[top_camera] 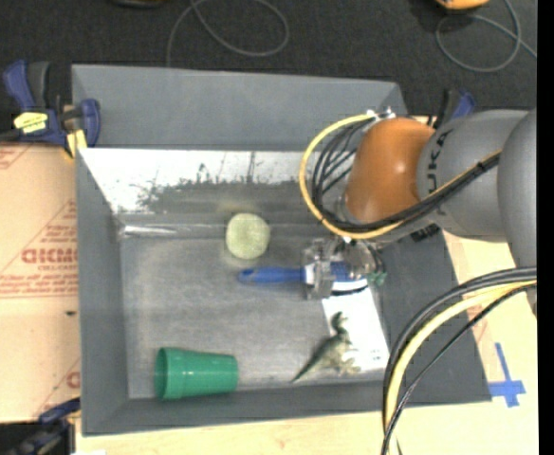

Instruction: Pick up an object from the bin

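My gripper [323, 271] is low in the bin, right of the middle, under the orange wrist cover. It sits at the right end of a slim blue handle-shaped thing [269, 276] that lies flat and points left. That end of the blue thing is hidden by the gripper. A pale yellow-green ball [248, 236] rests just up and left of the gripper, apart from it. A small green dinosaur toy [330, 353] lies below the gripper, on a white card [364, 322] by the right wall.
A green plastic cup [195, 373] lies on its side at the front left corner. The arm and its cables cover the bin's right back part.
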Controlling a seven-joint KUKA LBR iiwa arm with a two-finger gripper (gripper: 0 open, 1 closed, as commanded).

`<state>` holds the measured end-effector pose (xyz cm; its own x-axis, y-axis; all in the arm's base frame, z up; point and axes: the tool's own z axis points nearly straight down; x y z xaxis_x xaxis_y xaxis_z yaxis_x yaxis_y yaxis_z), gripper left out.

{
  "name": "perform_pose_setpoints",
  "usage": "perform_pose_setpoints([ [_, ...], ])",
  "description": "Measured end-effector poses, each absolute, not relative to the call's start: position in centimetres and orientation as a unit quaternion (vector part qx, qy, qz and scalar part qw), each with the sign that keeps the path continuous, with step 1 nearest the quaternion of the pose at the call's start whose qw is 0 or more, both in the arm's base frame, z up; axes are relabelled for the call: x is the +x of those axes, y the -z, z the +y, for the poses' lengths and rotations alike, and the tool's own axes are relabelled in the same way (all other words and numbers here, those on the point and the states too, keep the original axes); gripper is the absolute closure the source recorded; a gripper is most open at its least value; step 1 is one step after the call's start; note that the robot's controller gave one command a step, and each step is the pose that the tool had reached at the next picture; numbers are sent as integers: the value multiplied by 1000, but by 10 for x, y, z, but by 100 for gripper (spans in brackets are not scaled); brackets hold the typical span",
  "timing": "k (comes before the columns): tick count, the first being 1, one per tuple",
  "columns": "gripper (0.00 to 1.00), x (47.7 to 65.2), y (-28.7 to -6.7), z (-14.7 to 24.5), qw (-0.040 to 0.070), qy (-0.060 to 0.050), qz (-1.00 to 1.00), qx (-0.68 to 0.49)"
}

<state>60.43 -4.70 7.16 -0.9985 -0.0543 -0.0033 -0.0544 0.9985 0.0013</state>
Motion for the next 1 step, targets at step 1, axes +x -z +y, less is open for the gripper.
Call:
perform_pose_setpoints([
  [1, 100, 604, -72, -47, 2, -1, 1000, -27],
])
